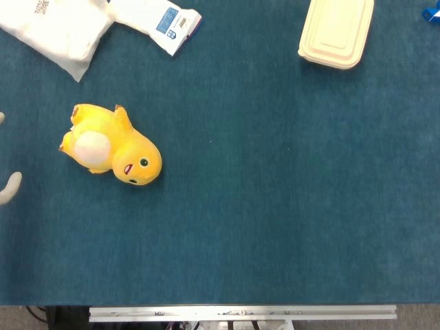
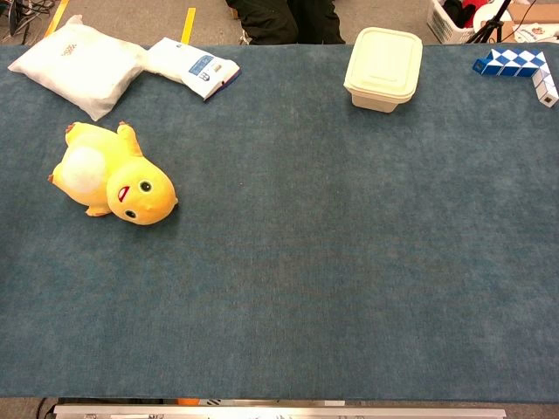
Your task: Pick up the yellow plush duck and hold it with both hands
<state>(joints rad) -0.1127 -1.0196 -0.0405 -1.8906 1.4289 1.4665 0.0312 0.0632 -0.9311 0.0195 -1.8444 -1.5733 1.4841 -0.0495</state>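
The yellow plush duck (image 1: 110,146) lies on its back on the left part of the table (image 1: 275,206), which is covered with a dark blue-green cloth. Its white belly faces up, its head points to the right and slightly toward the near edge, and its feet point toward the far left corner. Nothing touches it. At the very left edge of the head view, two pale fingertips (image 1: 9,187) of the left robot hand (image 1: 5,180) show just beside the frame border, well left of the duck and apart from it; so little of this hand is visible that one cannot tell whether it is open or closed. The chest view does not show it. The right robot hand appears in neither view. Beyond the duck, at the far left corner, a white soft package (image 2: 77,63) lies on the table, with a smaller white packet bearing a blue label (image 2: 192,66) just beside it on the right. Farther right along the far edge stands a cream lidded container (image 2: 383,68), and at the far right corner lies a blue and white folding puzzle toy (image 2: 517,66).
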